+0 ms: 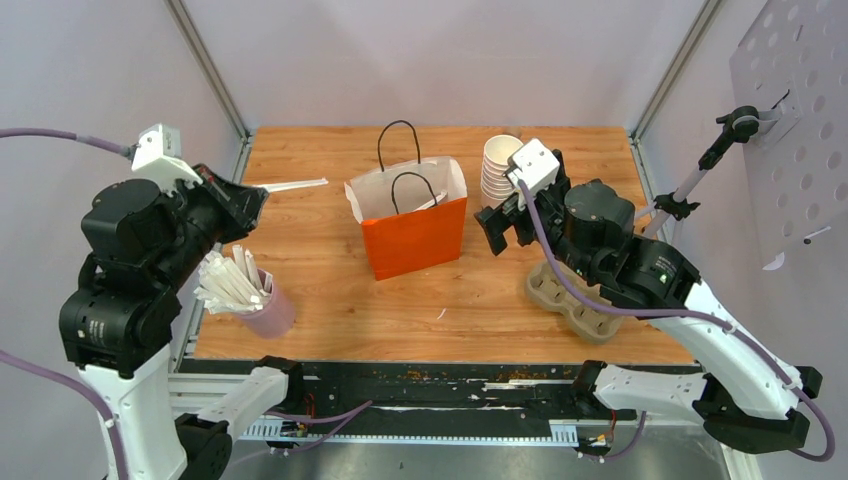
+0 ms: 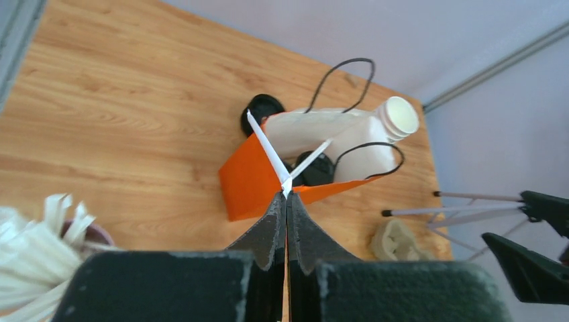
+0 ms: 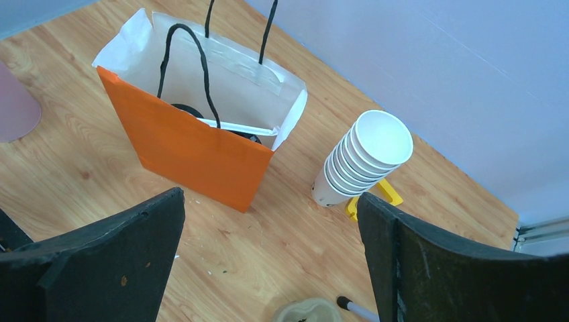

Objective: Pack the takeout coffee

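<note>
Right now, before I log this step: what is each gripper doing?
Left gripper: closed on a white paper-wrapped straw.
Right gripper: open, holding nothing.

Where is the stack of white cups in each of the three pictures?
Top view: the stack of white cups stands at the back of the table, just right of the orange bag.
Left wrist view: upper right, poking out beyond the bag's far side.
Right wrist view: right of the middle, leaning, on the table right of the bag.
Shared landmark: the orange bag with its black handles.
</note>
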